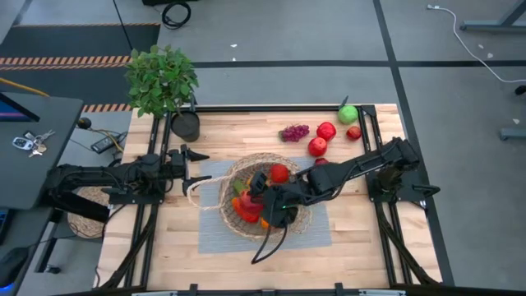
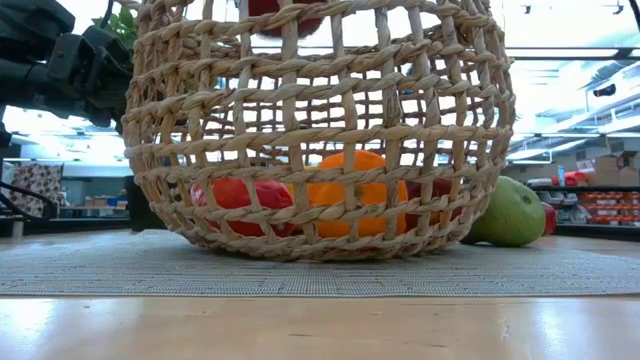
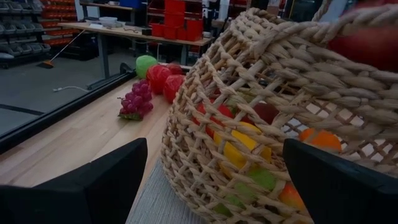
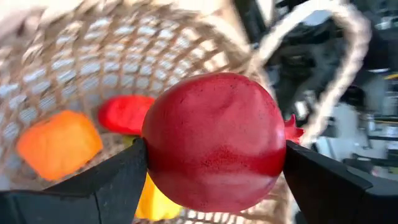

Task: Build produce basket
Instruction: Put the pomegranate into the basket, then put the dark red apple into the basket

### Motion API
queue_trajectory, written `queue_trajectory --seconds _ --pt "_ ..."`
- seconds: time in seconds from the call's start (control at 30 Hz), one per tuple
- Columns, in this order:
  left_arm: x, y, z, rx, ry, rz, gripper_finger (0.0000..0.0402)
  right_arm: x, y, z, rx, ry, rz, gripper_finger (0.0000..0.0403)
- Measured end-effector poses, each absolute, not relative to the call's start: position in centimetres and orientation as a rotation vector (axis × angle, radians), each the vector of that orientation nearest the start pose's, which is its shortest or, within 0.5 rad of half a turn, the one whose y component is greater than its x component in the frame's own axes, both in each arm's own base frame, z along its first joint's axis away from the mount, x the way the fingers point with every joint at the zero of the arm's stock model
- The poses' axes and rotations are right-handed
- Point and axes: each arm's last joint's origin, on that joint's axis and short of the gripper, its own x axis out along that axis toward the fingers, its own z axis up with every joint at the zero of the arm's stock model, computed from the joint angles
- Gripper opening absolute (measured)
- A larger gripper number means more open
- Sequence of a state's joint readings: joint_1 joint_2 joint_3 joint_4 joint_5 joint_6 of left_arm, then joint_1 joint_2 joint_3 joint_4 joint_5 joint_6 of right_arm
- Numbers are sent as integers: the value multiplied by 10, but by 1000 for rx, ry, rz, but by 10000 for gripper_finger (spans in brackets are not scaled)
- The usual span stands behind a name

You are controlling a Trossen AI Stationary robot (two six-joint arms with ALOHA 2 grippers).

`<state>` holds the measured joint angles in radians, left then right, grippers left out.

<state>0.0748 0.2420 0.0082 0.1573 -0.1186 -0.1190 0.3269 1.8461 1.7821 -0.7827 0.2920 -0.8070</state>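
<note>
High view: the wicker basket point(image 1: 267, 197) sits on a grey mat point(image 1: 320, 232) at mid-table, with red, orange and green produce inside. My right pincer point(image 1: 275, 177) reaches over the basket, clamped on a dark red pomegranate point(image 1: 280, 173). My left pincer point(image 1: 197, 168) waits just beside the basket's looped handle point(image 1: 201, 191), jaws spread wide and empty. A purple grape bunch point(image 1: 295, 132), four red fruits point(image 1: 326, 131) and a green apple point(image 1: 348, 114) lie on the far right of the wooden table point(image 1: 156, 238); a potted plant point(image 1: 163, 80) stands at the far left corner. Low view: the basket point(image 2: 320, 130) fills the frame, an orange fruit point(image 2: 350, 205) and a red one point(image 2: 235, 195) behind its weave, a green fruit point(image 2: 512, 214) just beside it. Left wrist view: my fingers point(image 3: 99, 186) stand apart with the basket wall point(image 3: 249, 124) ahead, grapes point(image 3: 137, 102) beyond. Right wrist view: the pomegranate point(image 4: 214, 140) sits between my fingers point(image 4: 102, 186), over the basket's inside point(image 4: 93, 56).
</note>
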Motion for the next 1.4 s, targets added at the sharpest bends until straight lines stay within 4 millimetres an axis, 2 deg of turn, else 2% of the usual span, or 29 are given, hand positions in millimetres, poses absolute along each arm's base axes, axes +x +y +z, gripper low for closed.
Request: queue_trajectory --seconds 0.4,0.57,0.73,0.87,0.97,1.17,1.4 --pt "112 12 161 -116 70 198 382 419 126 259 -988 933 420 352" --pt "112 12 160 -116 70 198 382 426 122 241 -955 993 392 352" --pt "112 12 161 -117 70 198 382 428 116 236 -907 1036 306 354" --pt "112 12 161 -117 70 198 382 428 110 239 -816 1046 248 378" --pt "112 12 161 -117 70 198 382 424 106 250 -777 1032 221 395" --pt "112 12 161 -117 69 198 382 414 107 277 -781 965 191 381" --pt "112 12 161 -117 70 198 382 397 100 319 -831 867 -9 380"
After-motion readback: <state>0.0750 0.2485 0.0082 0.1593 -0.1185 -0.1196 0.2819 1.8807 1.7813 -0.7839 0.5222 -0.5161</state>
